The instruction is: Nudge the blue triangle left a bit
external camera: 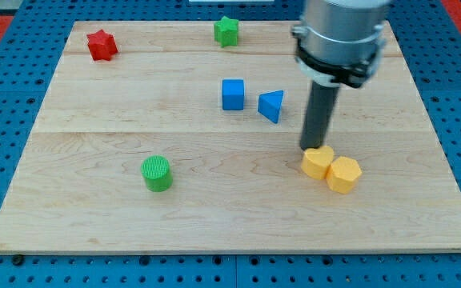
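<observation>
The blue triangle (271, 106) sits a little to the view's right of the worktop's (94, 200) middle, in its upper half. Just beside it, at its 9 o'clock, stands the blue cube (233, 94), with a narrow gap between the two. My tip (314, 149) rests at about 4 o'clock from the triangle, near it but clearly apart. The tool here is a plain dark rod with nothing that opens or closes, and it grips nothing. The tip touches, or all but touches, the top edge of a yellow block (318, 162); a second yellow block, hexagonal (344, 174), lies against that one at its 4 o'clock. Farther out, a green star (226, 31) lies at the triangle's 11 o'clock near the top edge, a red star (101, 45) sits toward the top left corner, and a green cylinder (157, 173) stands well apart at 8 o'clock.
</observation>
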### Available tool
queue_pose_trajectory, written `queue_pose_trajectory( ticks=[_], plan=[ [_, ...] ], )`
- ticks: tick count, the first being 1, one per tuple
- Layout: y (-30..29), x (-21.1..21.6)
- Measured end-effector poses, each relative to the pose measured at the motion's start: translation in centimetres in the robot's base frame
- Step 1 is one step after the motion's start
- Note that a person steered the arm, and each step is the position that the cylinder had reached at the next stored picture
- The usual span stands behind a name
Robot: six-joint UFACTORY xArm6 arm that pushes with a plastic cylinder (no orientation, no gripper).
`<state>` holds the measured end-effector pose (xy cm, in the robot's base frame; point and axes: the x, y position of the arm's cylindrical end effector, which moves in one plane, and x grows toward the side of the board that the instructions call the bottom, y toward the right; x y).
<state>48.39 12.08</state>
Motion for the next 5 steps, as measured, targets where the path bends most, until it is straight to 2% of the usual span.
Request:
queue_pose_trajectory(
  ticks=[1, 2, 3, 4, 5],
  plan=[
    [-1.4, 0.0],
    [-3.6, -3.8],
    [0.9, -7.2],
    [-4.6, -11.1],
    [-10.5, -12.2]
  ],
)
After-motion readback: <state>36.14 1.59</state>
